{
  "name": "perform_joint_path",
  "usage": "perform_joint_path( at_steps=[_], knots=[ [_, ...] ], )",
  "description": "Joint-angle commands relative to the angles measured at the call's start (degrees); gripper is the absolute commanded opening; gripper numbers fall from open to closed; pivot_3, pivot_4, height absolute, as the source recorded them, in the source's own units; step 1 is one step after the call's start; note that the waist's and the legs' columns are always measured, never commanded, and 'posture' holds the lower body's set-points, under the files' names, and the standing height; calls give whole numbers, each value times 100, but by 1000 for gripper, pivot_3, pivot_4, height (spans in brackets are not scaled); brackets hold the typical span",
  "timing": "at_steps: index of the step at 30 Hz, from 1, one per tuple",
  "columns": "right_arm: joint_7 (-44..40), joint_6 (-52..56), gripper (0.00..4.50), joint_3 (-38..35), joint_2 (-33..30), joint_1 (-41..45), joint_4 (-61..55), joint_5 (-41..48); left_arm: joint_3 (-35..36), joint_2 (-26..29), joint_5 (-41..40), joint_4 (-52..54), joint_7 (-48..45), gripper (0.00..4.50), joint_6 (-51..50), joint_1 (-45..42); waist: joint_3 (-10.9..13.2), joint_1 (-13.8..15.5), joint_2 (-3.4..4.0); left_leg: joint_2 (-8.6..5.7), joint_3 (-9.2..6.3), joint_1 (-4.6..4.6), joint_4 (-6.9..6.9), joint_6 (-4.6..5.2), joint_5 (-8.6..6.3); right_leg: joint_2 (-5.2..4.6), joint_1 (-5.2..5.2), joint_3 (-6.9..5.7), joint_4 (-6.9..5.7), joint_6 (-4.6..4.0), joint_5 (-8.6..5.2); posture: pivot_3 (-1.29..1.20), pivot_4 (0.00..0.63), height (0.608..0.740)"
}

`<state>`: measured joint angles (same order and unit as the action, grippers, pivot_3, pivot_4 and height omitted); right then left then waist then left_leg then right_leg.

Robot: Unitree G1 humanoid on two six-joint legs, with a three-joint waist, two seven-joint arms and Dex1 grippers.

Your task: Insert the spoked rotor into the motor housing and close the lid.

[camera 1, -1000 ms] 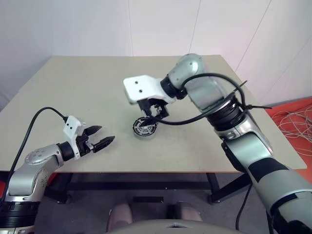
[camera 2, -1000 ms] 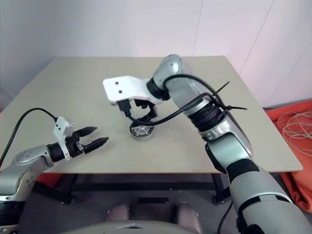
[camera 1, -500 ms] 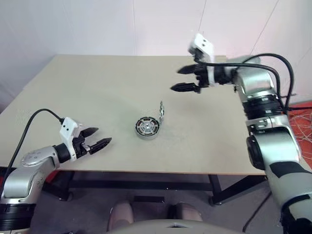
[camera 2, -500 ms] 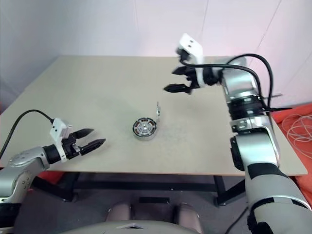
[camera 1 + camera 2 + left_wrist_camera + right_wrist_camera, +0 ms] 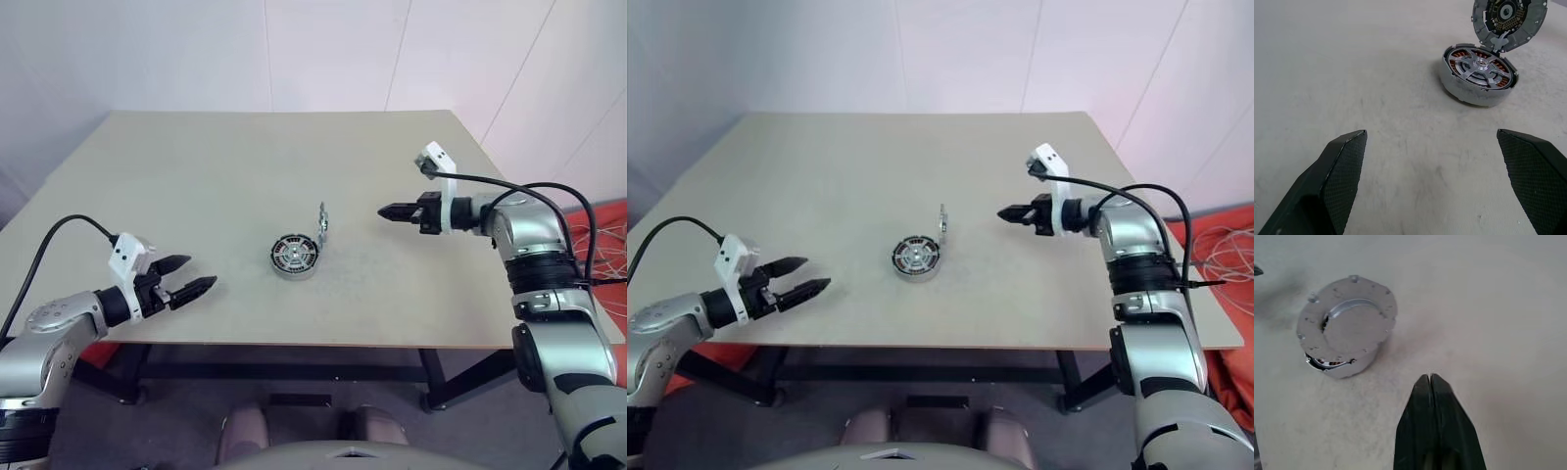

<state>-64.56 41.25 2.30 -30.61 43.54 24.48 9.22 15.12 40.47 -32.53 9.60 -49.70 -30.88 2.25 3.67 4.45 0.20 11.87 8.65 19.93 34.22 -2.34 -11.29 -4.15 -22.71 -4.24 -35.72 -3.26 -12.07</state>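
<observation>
On the beige bench (image 5: 196, 176), our left hand (image 5: 191, 287) gapes, our right hand (image 5: 385, 211) is pinched empty; the upright grey ribbed metal lid (image 5: 321, 224), rigid, light and tippy, leans by the squat silver copper-wound motor housing (image 5: 294, 257); we'd grip its rim.

Both arms are silver-grey metal with black bands at the joints. Each wrist carries a white camera block. A black cable loops from each wrist. The left gripper (image 5: 192, 287) and right gripper (image 5: 384, 211) have textured black fingers.
</observation>
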Motion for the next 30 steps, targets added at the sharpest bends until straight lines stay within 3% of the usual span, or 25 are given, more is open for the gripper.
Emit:
perform_joint_path(
  at_steps=[1, 12, 30],
  knots=[
    [183, -142, 21, 219, 307, -218, -217, 82, 34, 19, -39, 179, 22, 4500, -18, -87, 0, 8, 0, 0, -1, 0, 0, 0, 0, -1, 1, 0, 1, 0, 0, 0, 0, 740],
    [680, -617, 21, 488, 1186, 210, 34, 69, 116, -31, -42, 291, 144, 4500, -31, -22, 2, -2, 3, 0, -2, 6, 0, 0, 0, -3, -6, 1, -1, 0, 0, 0, 0, 740],
    [655, -620, 21, 847, 1624, 361, -192, 75, 146, -82, -55, 428, 281, 4500, -23, 81, 2, -34, 3, 1, -4, 6, -3, 0, 0, -2, -6, 1, -1, -6, 4, 0, 0, 740]
  ],
)
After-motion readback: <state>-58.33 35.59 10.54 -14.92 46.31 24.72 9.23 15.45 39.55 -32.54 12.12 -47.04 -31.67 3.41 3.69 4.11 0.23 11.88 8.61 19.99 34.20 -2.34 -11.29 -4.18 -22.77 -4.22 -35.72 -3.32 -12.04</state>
